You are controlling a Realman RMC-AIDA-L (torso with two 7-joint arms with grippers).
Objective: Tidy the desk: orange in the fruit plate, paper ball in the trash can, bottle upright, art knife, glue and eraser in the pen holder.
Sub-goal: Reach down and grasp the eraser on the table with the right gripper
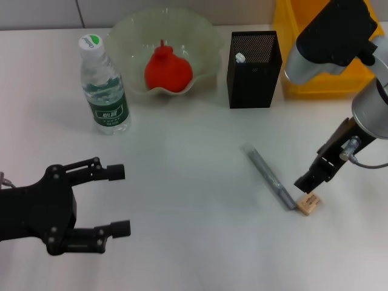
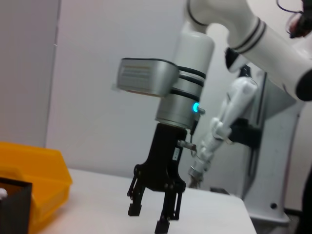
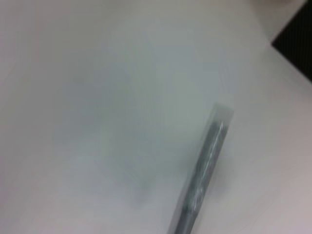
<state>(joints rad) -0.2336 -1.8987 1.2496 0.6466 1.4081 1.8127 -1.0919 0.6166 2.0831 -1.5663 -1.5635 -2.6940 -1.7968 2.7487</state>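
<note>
The right gripper (image 1: 308, 185) is hovering wide open over the eraser (image 1: 308, 204), hiding its top edge. The art knife (image 1: 271, 176) is lying at the eraser's 10 o'clock. The left gripper (image 1: 119, 200) is idling wide open.

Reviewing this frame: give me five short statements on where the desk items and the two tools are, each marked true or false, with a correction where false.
1. The bottle stands upright. True.
2. The fruit plate is empty. False: a red-orange fruit lies in it.
3. The art knife is in the pen holder. False: it lies flat on the desk, in front of the holder.
4. The right tool is down beside the eraser. True.
5. The left tool grips the bottle. False: it is open and holds nothing, nearer the robot than the bottle.
</note>
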